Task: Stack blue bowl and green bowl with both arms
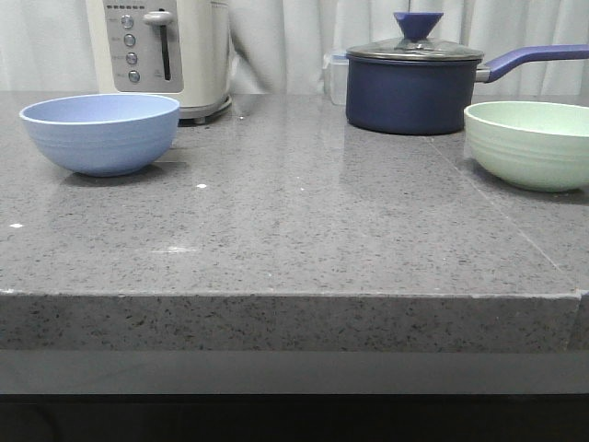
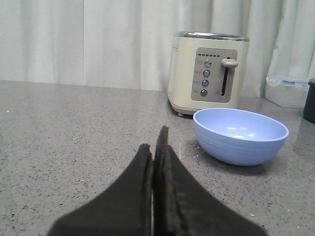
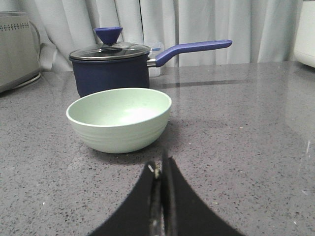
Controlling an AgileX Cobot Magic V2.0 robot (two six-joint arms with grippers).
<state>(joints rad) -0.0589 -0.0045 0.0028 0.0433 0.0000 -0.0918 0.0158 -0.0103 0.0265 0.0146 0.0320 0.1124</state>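
Blue bowl: round matte periwinkle-blue bowl [image 1: 99, 133] stood upright at the table's left, just before a cream toaster [image 1: 166, 51].
Green bowl: round pale mint-green ridged bowl [image 1: 529, 143] stood at the right, near a navy lidded saucepan [image 1: 414, 87].
Table: grey speckled stone table [image 1: 304, 230]; the 2 bowls well apart.
Left hand: left hand [image 2: 156, 147] pressed closed, empty, short of the blue bowl.
Right hand: right hand [image 3: 160, 169] pressed closed, empty, short of the green bowl.

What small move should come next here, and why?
Probably opening both grippers. The left gripper and right gripper each have their fingers pressed together, short of the round matte periwinkle-blue bowl and the ridged pale mint-green bowl. Both bowls sit apart on the grey speckled countertop, ungrasped, so neither rim can be gripped yet.
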